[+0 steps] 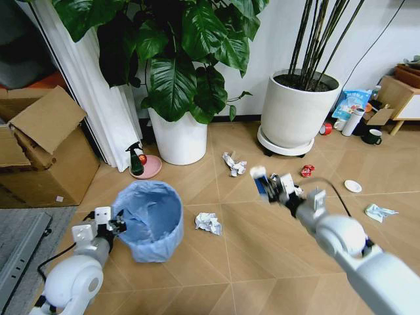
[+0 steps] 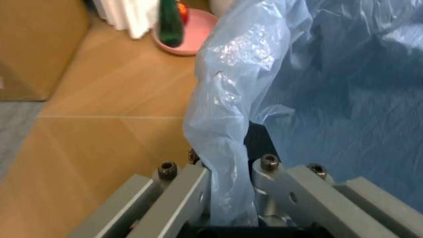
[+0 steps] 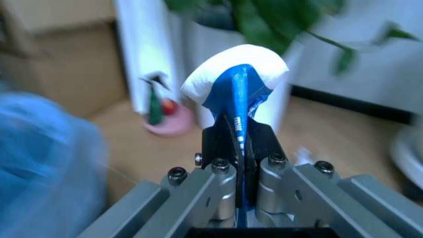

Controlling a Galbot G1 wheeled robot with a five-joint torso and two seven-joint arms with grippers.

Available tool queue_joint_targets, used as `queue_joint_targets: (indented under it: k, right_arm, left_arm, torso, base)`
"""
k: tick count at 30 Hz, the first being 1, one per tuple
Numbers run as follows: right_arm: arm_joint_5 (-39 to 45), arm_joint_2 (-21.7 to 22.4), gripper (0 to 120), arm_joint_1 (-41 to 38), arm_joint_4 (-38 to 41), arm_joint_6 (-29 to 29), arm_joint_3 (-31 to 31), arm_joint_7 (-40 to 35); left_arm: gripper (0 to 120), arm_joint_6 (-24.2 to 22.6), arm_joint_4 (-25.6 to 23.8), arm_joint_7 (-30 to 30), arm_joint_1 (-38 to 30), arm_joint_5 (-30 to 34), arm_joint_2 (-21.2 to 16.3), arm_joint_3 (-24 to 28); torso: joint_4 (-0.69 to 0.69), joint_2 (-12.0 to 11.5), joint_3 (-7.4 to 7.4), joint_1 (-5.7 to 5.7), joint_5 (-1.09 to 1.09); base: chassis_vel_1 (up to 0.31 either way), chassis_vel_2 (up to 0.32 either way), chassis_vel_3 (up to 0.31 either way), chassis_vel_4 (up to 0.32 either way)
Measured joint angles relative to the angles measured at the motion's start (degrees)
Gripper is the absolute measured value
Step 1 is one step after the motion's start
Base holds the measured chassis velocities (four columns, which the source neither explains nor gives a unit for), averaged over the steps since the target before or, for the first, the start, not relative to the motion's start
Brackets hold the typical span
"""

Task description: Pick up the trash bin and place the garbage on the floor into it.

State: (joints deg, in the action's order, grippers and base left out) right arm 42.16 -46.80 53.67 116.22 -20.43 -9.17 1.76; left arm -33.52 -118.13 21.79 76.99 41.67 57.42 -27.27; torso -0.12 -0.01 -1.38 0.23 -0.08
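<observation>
The trash bin (image 1: 149, 220), lined with a crinkly light-blue bag (image 2: 228, 99), stands at the lower left of the floor (image 1: 262, 249) in the head view. My left gripper (image 1: 117, 225) is shut on its near rim, the bag pinched between the fingers (image 2: 191, 186). My right gripper (image 1: 270, 184) hangs above the floor to the bin's right, shut on a blue-white wrapper (image 3: 237, 84). Garbage lies around: crumpled paper (image 1: 209, 223) beside the bin, another paper (image 1: 233, 163), a red scrap (image 1: 306, 170), a white disc (image 1: 352, 186) and a teal tissue (image 1: 379, 212).
Two big white planters (image 1: 178, 139) (image 1: 293, 117) stand at the back. A green spray bottle on a pink dish (image 1: 143, 165) sits behind the bin. Cardboard boxes (image 1: 39, 147) fill the left side, with a grey mat (image 1: 20, 239) in front. Mugs (image 1: 373, 136) stand far right.
</observation>
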Motion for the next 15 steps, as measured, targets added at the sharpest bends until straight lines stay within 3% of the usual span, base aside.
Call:
queue_joint_targets:
  k: [4, 6, 7, 9, 15]
  right_arm:
    - [5.06, -1.04, 0, -8.2, 0.23, -1.18, 7.29, -1.2]
    - [7.78, -2.93, 0, -13.83, -0.52, -1.65, 13.4, -2.24]
    - [7.78, -2.93, 0, -13.83, -0.52, -1.65, 13.4, -2.24]
    - [9.44, -5.93, 0, -18.6, -2.54, -2.0, 20.31, -3.12]
    - [9.66, -11.92, 0, -23.43, -8.05, -1.96, 28.05, -4.22]
  left_arm:
    - [0, -0.88, 2.65, 0.62, -5.79, 2.51, -0.68, 3.18]
    - [0, -1.38, 4.39, 0.99, -9.54, 3.81, -0.75, 5.59]
    - [0, -1.38, 4.39, 0.99, -9.54, 3.81, -0.75, 5.59]
    - [0, -1.81, 6.14, 1.34, -13.17, 4.72, -0.79, 8.39]
    - [0, -2.04, 7.41, 1.4, -15.16, 5.31, -0.66, 10.06]
  torso:
    - [-0.02, 0.0, 0.0, 0.0, 0.08]
    - [-0.01, 0.0, 0.0, 0.0, -0.02]
    - [-0.01, 0.0, 0.0, 0.0, -0.02]
    - [-0.01, 0.0, -0.01, 0.0, 0.06]
    - [-0.01, 0.0, 0.0, 0.0, 0.03]
  base:
    - [0.0, 0.0, 0.0, 0.0]
    - [0.0, 0.0, 0.0, 0.0]
    - [0.0, 0.0, 0.0, 0.0]
    - [0.0, 0.0, 0.0, 0.0]
    - [0.0, 0.0, 0.0, 0.0]
